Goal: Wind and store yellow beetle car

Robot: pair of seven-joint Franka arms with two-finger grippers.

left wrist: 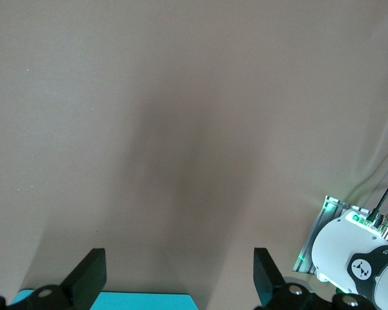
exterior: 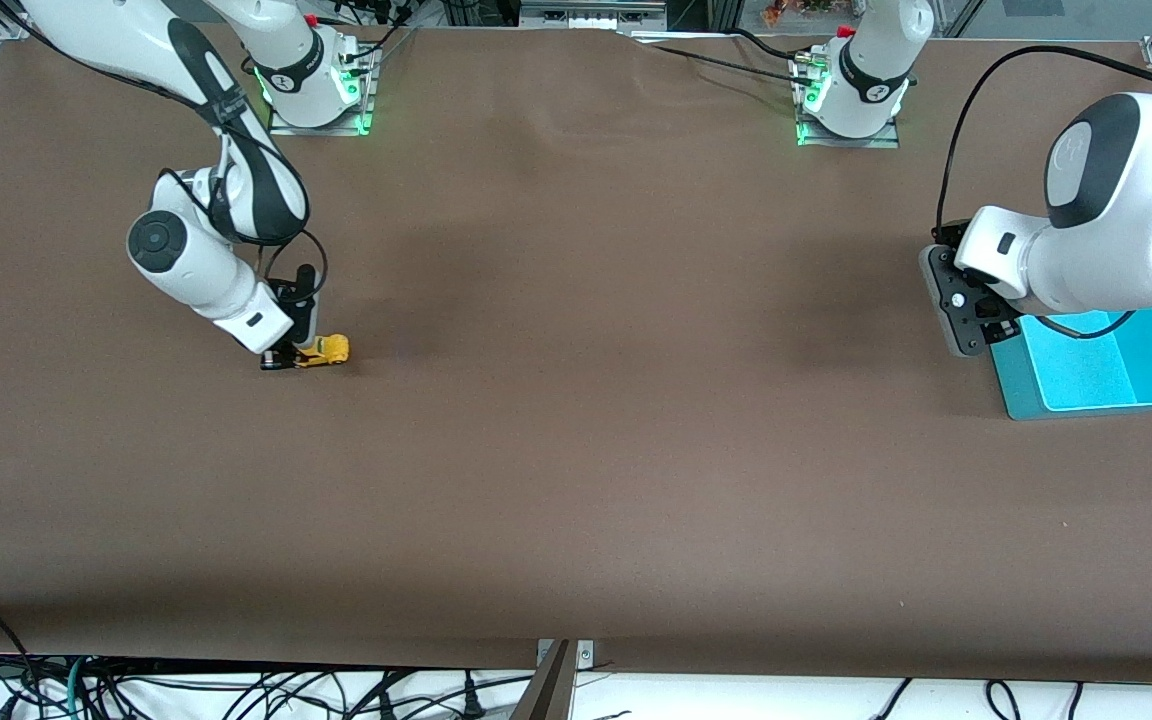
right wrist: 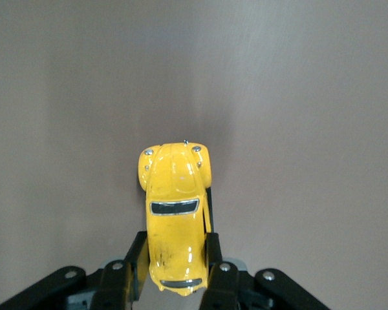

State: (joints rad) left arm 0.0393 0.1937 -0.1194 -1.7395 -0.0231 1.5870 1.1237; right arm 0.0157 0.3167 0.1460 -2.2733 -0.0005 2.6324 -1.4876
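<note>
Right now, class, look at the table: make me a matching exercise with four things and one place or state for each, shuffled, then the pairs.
Things:
1. car
2. tray
3. left gripper
4. right gripper

States:
A. open, over the tray's edge
B. teal, at the left arm's end of the table
C. shut on the car
D. yellow, held just above the table at the right arm's end

Pairs: 1-D, 2-B, 3-A, 4-C
</note>
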